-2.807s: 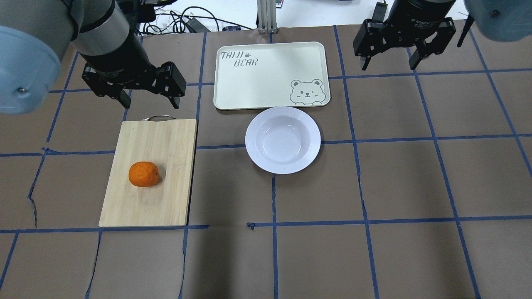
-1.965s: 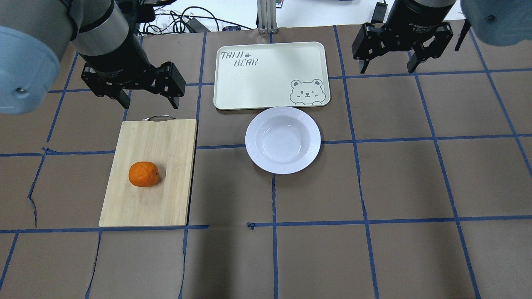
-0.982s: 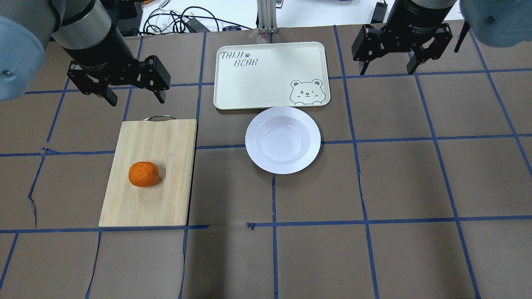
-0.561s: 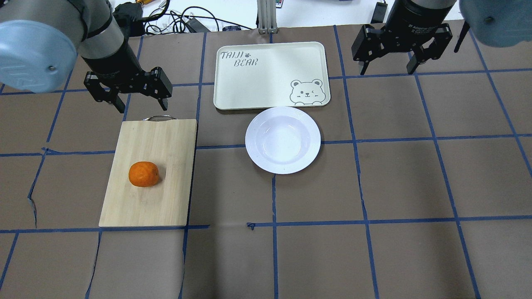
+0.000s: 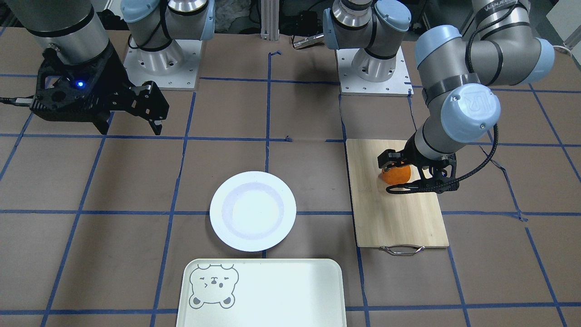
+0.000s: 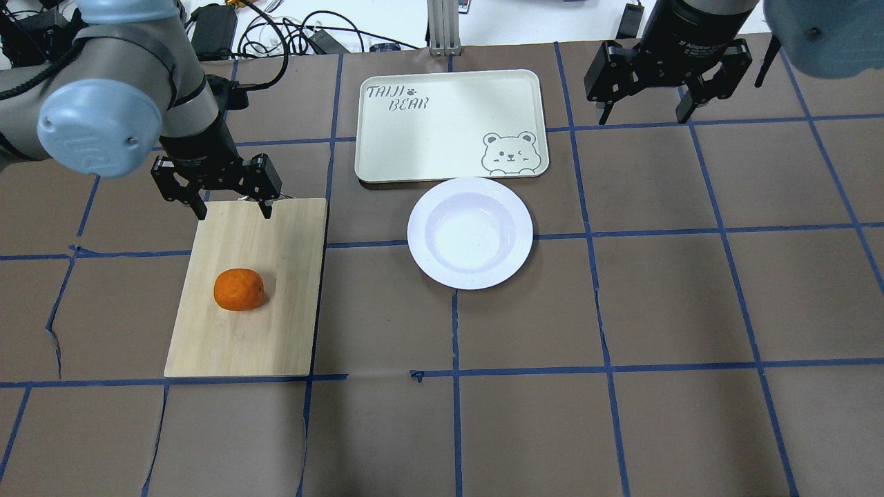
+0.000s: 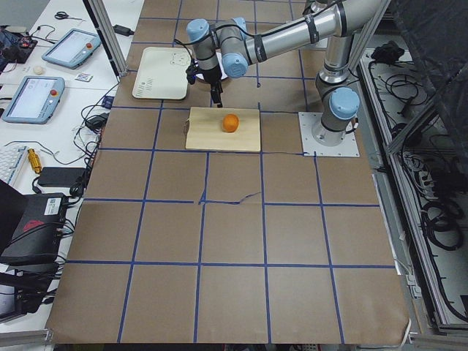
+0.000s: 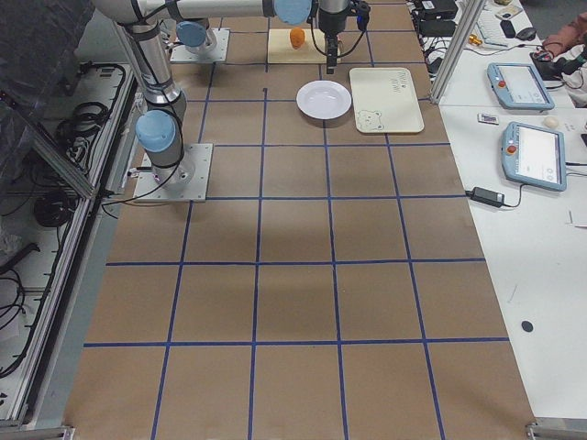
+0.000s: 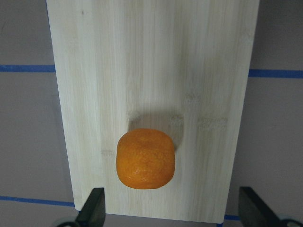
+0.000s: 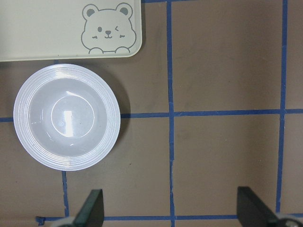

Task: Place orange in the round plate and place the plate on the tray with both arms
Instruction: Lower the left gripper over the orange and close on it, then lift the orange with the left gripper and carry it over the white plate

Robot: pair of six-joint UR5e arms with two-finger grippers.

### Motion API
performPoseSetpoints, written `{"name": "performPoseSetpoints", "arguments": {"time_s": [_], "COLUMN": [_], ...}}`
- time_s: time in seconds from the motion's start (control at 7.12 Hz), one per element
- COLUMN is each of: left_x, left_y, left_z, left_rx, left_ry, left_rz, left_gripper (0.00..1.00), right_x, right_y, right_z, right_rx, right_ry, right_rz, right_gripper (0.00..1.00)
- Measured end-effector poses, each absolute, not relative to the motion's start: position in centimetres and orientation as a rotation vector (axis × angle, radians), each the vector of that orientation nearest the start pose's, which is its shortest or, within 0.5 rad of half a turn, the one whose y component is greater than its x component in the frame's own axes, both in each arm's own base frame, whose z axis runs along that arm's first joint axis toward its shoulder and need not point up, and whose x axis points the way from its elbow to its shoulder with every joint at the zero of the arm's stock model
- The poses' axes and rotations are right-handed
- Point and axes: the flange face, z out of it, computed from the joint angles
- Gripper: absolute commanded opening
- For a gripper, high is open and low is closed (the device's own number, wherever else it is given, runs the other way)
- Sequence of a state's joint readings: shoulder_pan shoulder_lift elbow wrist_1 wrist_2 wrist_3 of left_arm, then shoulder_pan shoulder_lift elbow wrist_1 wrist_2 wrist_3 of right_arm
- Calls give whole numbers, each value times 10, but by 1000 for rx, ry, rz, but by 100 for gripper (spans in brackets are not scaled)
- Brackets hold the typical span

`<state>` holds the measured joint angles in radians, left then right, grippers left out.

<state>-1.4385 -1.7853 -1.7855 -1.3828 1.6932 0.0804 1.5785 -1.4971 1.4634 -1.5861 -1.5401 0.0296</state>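
The orange point(image 6: 239, 290) lies on a bamboo cutting board point(image 6: 273, 335), also seen in the left wrist view point(image 9: 146, 158). My left gripper point(image 6: 233, 208) hangs open over the middle of the board, with the orange just short of its fingers and untouched. The round plate point(image 6: 469, 232) sits empty on the table, just short of the near edge of the tray point(image 6: 442, 131), which has a bear drawing. My right gripper point(image 6: 644, 114) is open, high above the table to the right of the tray, and looks down on the plate point(image 10: 66, 117).
The cutting board's metal handle point(image 5: 401, 249) points towards the tray side. Cables point(image 6: 304, 34) lie beyond the table's far edge. The two arm bases point(image 5: 161, 63) stand at the robot side. Brown paper with blue tape lines covers the table.
My left arm has swung in and come down from beyond the board to over its middle, still open. The right gripper, orange, plate and tray have stayed put.
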Motion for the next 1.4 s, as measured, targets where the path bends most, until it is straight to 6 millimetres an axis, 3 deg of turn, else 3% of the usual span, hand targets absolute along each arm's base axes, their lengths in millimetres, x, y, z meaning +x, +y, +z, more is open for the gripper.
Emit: {"name": "performPoseSetpoints", "arguments": {"time_s": [0.42,0.56,0.84,0.98,1.12,1.4], "left_x": [-39,-37,-35,-35,-35,-33], "left_y": [-522,-522,-522,-522,-522,-535], "left_z": [246,234,214,208,207,223], "left_rx": [26,35,57,89,114,103], "left_ry": [3015,3011,3010,3012,3013,3020], "left_rz": [471,501,561,580,586,525], "left_gripper": [100,95,49,20,6,6], "right_x": [141,141,141,141,141,141], "right_y": [-527,-526,-527,-527,-527,-527], "right_z": [505,505,504,504,504,504], "right_rx": [31,30,31,32,32,32], "right_ry": [3109,3109,3109,3109,3109,3109], "right_rz": [-75,-74,-72,-71,-70,-69], "right_gripper": [100,100,100,100,100,100]}}
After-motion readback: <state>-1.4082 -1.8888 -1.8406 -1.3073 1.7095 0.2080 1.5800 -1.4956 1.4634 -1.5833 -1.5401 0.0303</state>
